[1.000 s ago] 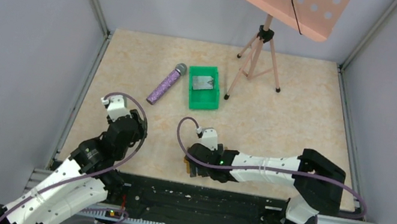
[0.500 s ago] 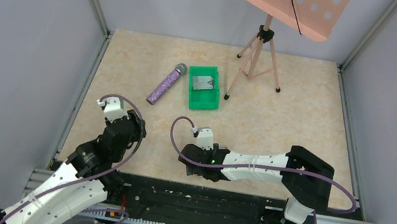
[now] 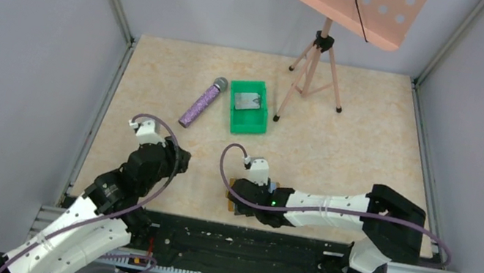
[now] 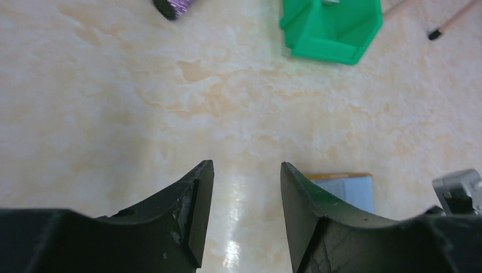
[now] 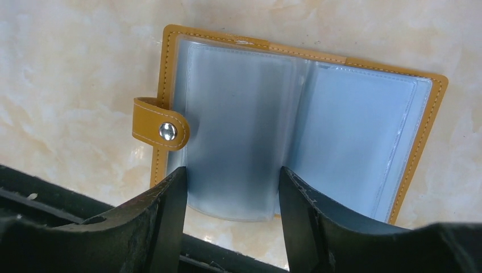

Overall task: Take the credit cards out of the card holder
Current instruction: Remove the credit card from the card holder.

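Note:
The card holder (image 5: pixel 295 119) lies open on the table, tan leather with pale blue-grey pockets and a clasp tab (image 5: pixel 161 131). I cannot tell whether the pockets hold a card. My right gripper (image 5: pixel 233 177) has closed on the near edge of the left pocket leaf. In the top view it (image 3: pixel 243 202) covers most of the holder (image 3: pixel 234 206). One silvery credit card (image 3: pixel 249 101) lies in the green bin (image 3: pixel 256 125). My left gripper (image 4: pixel 247 170) is open and empty, over bare table left of the holder (image 4: pixel 348 190).
A purple microphone (image 3: pixel 201 102) lies left of the green bin. A pink music stand on a tripod (image 3: pixel 317 75) stands at the back right. The black rail (image 3: pixel 243 244) runs along the near edge, just in front of the holder.
The right gripper shifted left, then back right over the holder. The left gripper moved a little right, towards the holder.

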